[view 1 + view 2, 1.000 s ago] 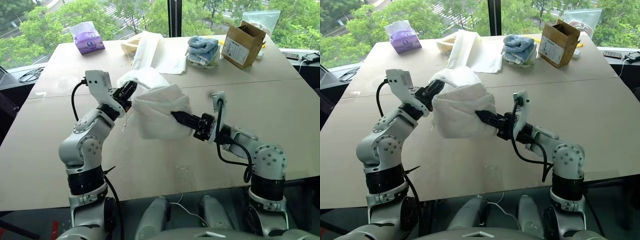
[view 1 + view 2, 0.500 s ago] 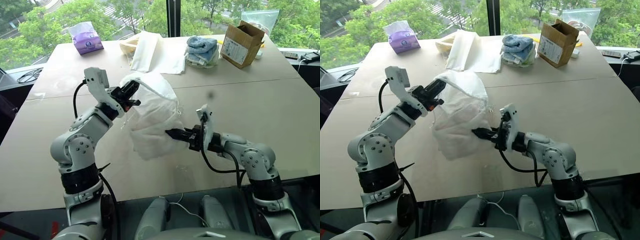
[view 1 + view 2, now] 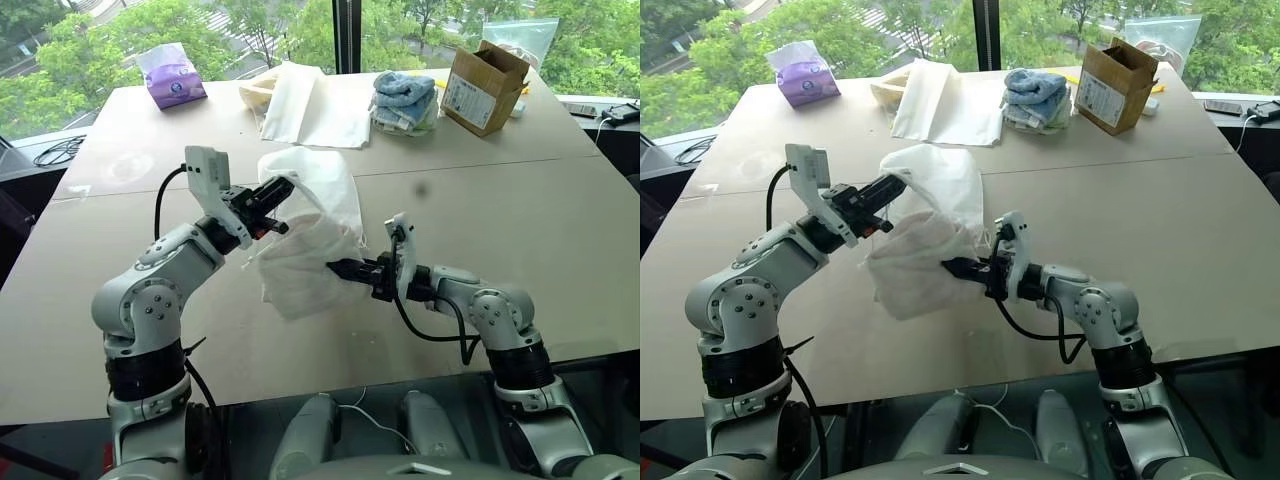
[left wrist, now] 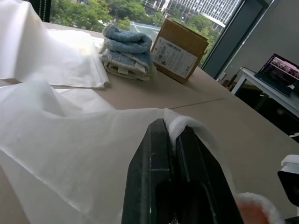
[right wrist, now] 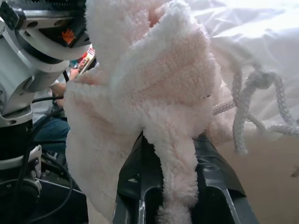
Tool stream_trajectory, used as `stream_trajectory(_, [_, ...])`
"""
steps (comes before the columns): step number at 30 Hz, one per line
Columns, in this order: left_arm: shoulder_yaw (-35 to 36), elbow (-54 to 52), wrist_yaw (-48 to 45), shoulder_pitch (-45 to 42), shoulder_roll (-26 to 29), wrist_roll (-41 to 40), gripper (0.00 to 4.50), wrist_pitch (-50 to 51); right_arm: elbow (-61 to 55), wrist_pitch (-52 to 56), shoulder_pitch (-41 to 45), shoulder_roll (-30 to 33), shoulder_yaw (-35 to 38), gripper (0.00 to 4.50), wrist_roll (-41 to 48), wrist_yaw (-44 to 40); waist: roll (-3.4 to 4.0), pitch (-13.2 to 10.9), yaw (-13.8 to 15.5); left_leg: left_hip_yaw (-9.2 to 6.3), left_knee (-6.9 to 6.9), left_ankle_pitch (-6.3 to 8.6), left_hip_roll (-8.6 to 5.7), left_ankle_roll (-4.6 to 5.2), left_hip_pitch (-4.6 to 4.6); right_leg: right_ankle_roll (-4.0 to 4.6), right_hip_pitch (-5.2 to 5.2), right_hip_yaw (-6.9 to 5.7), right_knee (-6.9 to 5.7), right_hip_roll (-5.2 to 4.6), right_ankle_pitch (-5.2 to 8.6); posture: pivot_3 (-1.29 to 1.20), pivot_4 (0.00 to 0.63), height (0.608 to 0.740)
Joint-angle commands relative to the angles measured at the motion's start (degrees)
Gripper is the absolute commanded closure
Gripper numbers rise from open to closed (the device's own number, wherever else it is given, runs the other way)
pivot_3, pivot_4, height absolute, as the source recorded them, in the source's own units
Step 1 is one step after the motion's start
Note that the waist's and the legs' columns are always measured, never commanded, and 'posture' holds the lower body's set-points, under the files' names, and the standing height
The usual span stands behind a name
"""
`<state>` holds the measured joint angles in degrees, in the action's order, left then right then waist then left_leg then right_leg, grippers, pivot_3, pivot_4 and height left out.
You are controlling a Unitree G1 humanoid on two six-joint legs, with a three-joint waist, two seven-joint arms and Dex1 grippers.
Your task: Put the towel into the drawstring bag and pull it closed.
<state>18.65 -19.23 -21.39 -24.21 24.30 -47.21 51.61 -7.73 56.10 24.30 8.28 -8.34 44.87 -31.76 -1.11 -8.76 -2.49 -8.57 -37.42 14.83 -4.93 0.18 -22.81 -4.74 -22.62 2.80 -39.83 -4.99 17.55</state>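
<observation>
Closest to the robot, over the near half of the table (image 3: 560,230): right gripper (image 3: 336,267) pointing level toward the left, jaws clamped on the towel (image 5: 154,116), fluffy pale cloth pinched between the two black fingers (image 5: 212,186) in the right wrist view. Towel bunched up against the drawstring bag (image 3: 305,235), held off the tabletop; can't tell how much of it sits inside the pouch. White cord drawstrings (image 5: 250,102) dangling knotted just beside the towel.

Bit further out and higher: left gripper (image 3: 281,189) with jaws squeezed tight on a fold of the bag's thin white fabric, holding up the bag's top edge so the rest drapes down toward the right gripper.

Far side of the table: flat cream cloth sheet (image 3: 315,105) spread out, stack of blue and pale folded towels (image 3: 405,100) next to it, cardboard box (image 3: 486,85) just beside the stack, and a purple tissue pack (image 3: 173,75) well apart at the far left corner. Green trees through the window behind all that.
</observation>
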Motion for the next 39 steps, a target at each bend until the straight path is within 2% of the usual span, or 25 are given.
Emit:
stream_trajectory(1, [0.19,-2.36,-0.41,0.23,0.56,-1.27,4.5,-1.18,-2.32,-0.39,1.16,0.45,-1.19,4.48,-0.2,-2.23,0.0,0.0,0.0,0.0,0.0,0.0,0.0,0.0,0.0,0.0,0.0,0.0,0.0,0.0,0.0,0.0,0.15,0.74])
stream_trajectory(9, [-1.61,-3.41,-1.3,1.69,0.83,-0.91,4.5,-1.94,-2.97,0.13,1.46,0.82,-2.02,4.48,-0.77,-3.34,0.0,0.0,0.01,0.0,0.0,0.0,0.0,0.0,0.0,0.0,0.0,0.01,0.0,0.0,0.0,0.0,0.15,0.74])
stream_trajectory(18, [-2.52,-5.55,-3.22,4.71,1.95,-1.79,4.5,-1.97,6.37,2.16,4.83,-9.75,13.91,4.48,4.63,11.78,0.01,0.0,0.08,0.01,0.01,0.0,0.01,0.0,0.0,0.01,-0.06,0.03,0.0,0.0,0.0,0.0,0.15,0.74])
stream_trajectory(25, [-4.15,-6.4,-3.17,5.59,1.85,-2.85,4.5,-1.41,10.16,0.87,7.93,-17.03,22.52,4.48,7.81,23.33,0.03,-0.02,-0.19,0.11,0.07,0.0,0.03,0.0,0.0,0.01,-0.1,0.14,-0.04,0.02,0.0,0.0,0.15,0.74])
stream_trajectory(33, [-4.7,-5.92,-2.69,5.63,2.23,-3.2,4.5,-1.49,11.58,-5.11,9.81,-23.43,28.29,4.48,15.83,30.69,0.05,-0.03,-0.08,0.13,0.09,0.0,0.02,0.0,0.0,0.01,-0.1,0.14,-0.02,0.01,0.0,0.0,0.15,0.74])
stream_trajectory(39, [-3.58,-4.8,-0.96,4.68,1.67,-3.43,4.5,-1.88,12.66,-9.1,9.87,-24.24,29.93,4.48,24.31,36.46,0.06,-0.03,-0.49,0.16,0.1,0.0,0.04,0.0,0.0,0.01,-0.12,0.18,-0.03,0.03,0.0,0.0,0.15,0.74])
